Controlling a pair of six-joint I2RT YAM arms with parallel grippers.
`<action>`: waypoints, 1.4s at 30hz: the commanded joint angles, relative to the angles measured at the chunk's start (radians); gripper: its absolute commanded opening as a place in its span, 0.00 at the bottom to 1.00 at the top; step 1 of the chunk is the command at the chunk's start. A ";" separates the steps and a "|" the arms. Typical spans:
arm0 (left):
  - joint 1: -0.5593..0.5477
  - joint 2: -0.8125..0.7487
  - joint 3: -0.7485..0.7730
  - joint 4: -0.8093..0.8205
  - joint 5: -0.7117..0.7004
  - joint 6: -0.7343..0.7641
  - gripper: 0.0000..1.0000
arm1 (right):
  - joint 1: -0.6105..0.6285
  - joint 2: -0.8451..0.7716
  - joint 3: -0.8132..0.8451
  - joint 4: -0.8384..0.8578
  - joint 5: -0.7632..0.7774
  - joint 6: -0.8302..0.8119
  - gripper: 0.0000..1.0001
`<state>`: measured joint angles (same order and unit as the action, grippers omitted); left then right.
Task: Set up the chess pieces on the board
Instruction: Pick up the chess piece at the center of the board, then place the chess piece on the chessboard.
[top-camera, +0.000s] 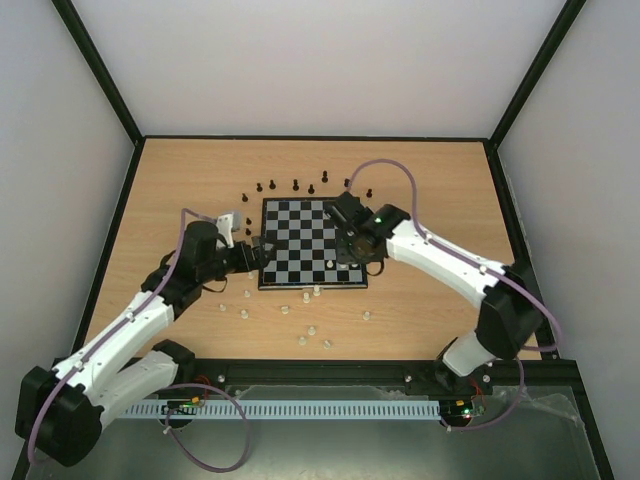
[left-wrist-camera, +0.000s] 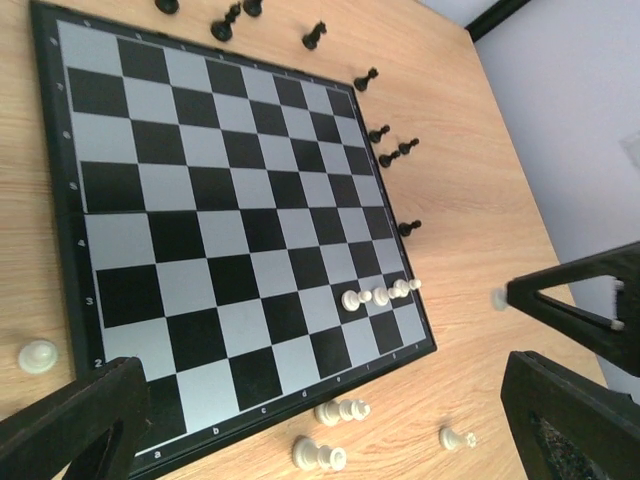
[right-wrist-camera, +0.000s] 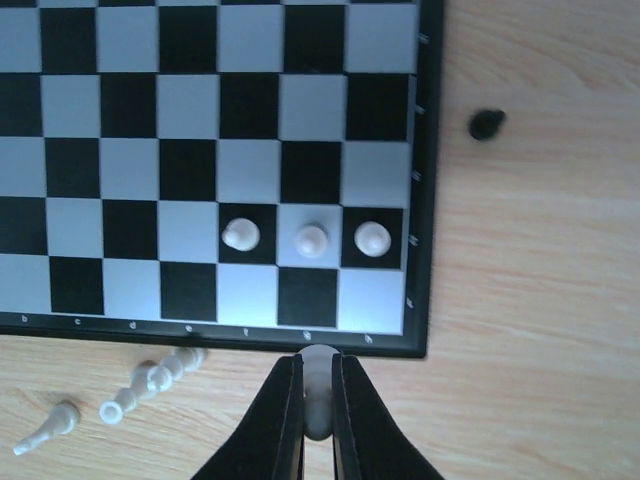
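Right claw (right-wrist-camera: 318, 365) is closed on a cream-white chess piece (right-wrist-camera: 318, 415), held just outside the near frame of the board (right-wrist-camera: 130, 160); left claw (top-camera: 258, 252) is held wide open at the board's left edge. Three white pawns (right-wrist-camera: 311, 240) are set in a row near the board's right corner. Black pieces (top-camera: 296, 185) are ranged beyond its far edge.

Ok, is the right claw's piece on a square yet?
No, the right claw pinches the white piece just outside the frame of the board, off the squares.
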<state>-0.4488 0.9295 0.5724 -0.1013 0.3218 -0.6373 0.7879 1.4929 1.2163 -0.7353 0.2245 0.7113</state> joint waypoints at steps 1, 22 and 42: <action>0.001 -0.079 0.030 -0.065 -0.093 -0.002 0.99 | 0.004 0.116 0.116 -0.060 -0.040 -0.126 0.03; 0.004 -0.212 0.051 -0.173 -0.178 0.003 1.00 | 0.010 0.486 0.322 0.012 -0.183 -0.253 0.03; 0.004 -0.222 0.037 -0.184 -0.190 0.028 1.00 | 0.038 0.580 0.389 -0.044 -0.116 -0.230 0.05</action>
<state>-0.4484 0.7193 0.5945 -0.2707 0.1410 -0.6231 0.8150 2.0411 1.5570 -0.7067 0.0925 0.4778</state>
